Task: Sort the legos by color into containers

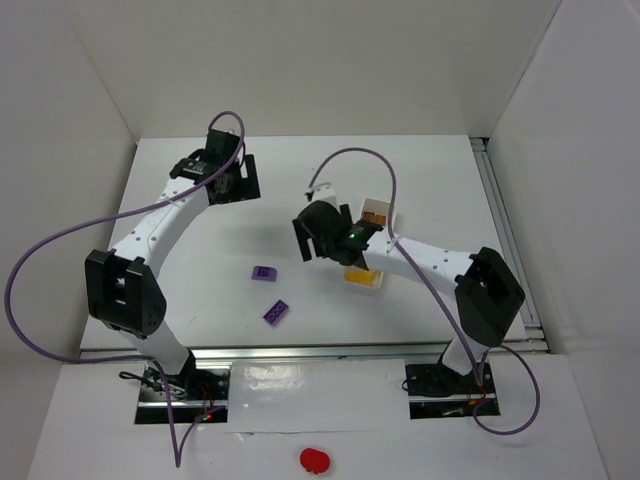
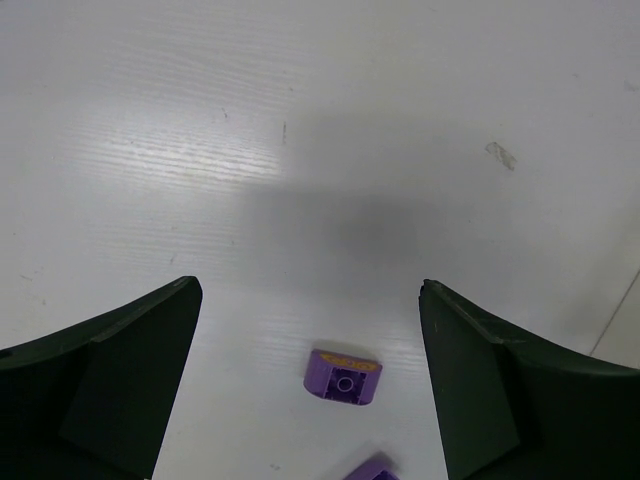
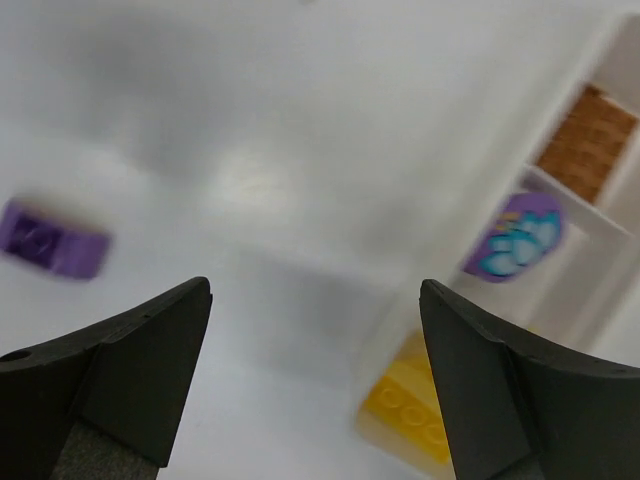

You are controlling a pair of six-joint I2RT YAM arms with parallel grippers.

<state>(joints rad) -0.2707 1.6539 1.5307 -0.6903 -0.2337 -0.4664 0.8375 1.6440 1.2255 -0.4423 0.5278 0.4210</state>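
Two purple legos (image 1: 264, 272) (image 1: 276, 312) lie loose on the table between the arms. The white tray of containers (image 1: 391, 218) lies under my right arm, with a brown lego (image 1: 376, 212) at its far end and a yellow one (image 1: 363, 277) at its near end. In the right wrist view, the tray (image 3: 575, 203) holds the brown lego (image 3: 588, 143), a rounded purple-blue piece (image 3: 515, 238) and the yellow lego (image 3: 415, 405). My right gripper (image 3: 316, 287) is open and empty beside the tray. My left gripper (image 2: 309, 287) is open above bare table, with a purple lego (image 2: 343, 377) lying nearer the camera than its tips.
White walls close in the table on three sides. A metal rail (image 1: 500, 220) runs along the right edge. A red blob (image 1: 314, 459) lies on the near ledge in front of the arm bases. Purple cables loop over both arms.
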